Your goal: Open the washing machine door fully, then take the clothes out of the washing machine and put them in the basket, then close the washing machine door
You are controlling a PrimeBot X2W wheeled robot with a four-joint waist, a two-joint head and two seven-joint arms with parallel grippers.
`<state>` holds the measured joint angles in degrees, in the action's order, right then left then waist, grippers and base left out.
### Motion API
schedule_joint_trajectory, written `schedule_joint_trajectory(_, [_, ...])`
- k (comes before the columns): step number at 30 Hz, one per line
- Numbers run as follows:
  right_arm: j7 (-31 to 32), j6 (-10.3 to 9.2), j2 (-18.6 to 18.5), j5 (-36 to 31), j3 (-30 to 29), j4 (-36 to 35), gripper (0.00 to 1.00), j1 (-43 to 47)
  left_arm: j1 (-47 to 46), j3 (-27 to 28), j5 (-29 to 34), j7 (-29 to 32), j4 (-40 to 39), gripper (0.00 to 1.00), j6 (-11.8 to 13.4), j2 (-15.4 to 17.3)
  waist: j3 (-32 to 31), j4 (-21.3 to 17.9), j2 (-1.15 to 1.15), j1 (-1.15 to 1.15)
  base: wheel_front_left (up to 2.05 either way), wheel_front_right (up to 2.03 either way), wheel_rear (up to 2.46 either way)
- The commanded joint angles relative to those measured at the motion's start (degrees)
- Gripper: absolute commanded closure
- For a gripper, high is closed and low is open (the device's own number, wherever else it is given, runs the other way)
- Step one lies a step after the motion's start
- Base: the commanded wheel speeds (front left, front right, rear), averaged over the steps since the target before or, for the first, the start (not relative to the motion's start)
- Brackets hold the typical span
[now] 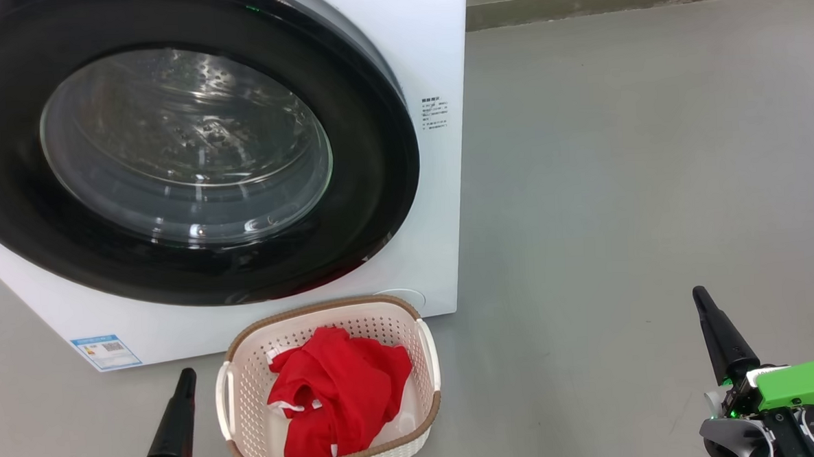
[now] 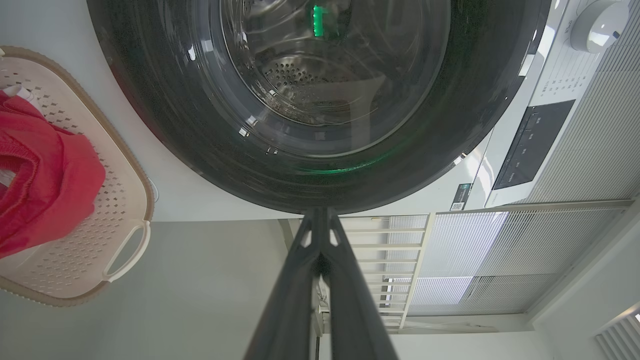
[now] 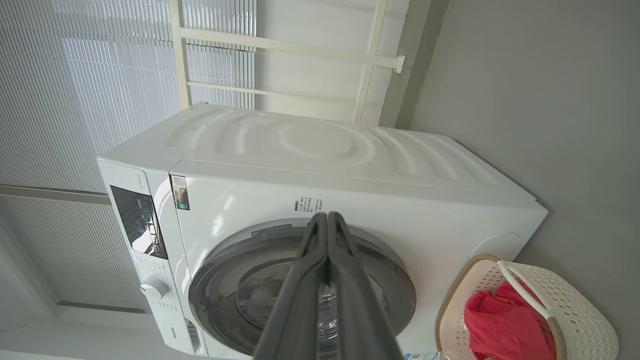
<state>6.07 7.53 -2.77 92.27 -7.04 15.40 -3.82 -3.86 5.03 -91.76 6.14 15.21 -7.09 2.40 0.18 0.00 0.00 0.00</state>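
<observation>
Judging by the head view, the washing machine door (image 1: 191, 162) lies flat against the washing machine (image 1: 434, 62), and the clothes (image 1: 338, 389) sit heaped in the basket (image 1: 248, 373) just in front of it. The chief risk is a latch that has not caught, which no view settles. The left gripper (image 1: 185, 377) and right gripper (image 1: 701, 298) hang low, clear of everything, fingers pressed together on nothing. A confirming push could skid on the glossy rim — or knock the light basket.
</observation>
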Motion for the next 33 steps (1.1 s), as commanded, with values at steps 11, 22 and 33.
schedule_joint_trajectory(11, [0.34, -0.04, -0.22, -0.03, 0.61, -1.38, 1.0, -2.35, -2.32, 1.5, -0.4, 0.35, -1.17, 1.0, -0.4, 0.48, 0.0, 0.0, 0.0, 0.0, 0.0, 0.0, 0.0])
schedule_joint_trajectory(22, [0.36, -0.04, -0.2, -0.05, 0.59, -1.38, 1.0, -2.36, -2.32, 1.49, -0.4, 0.35, -1.17, 1.0, -0.4, 0.48, 0.0, 0.0, 0.0, 0.0, 0.0, 0.0, 0.0])
schedule_joint_trajectory(33, [0.38, -0.04, -0.18, -0.06, 0.57, -1.38, 1.0, -2.36, -2.32, 1.49, -0.4, 0.35, -1.17, 1.0, -0.4, 0.48, 0.0, 0.0, 0.0, 0.0, 0.0, 0.0, 0.0])
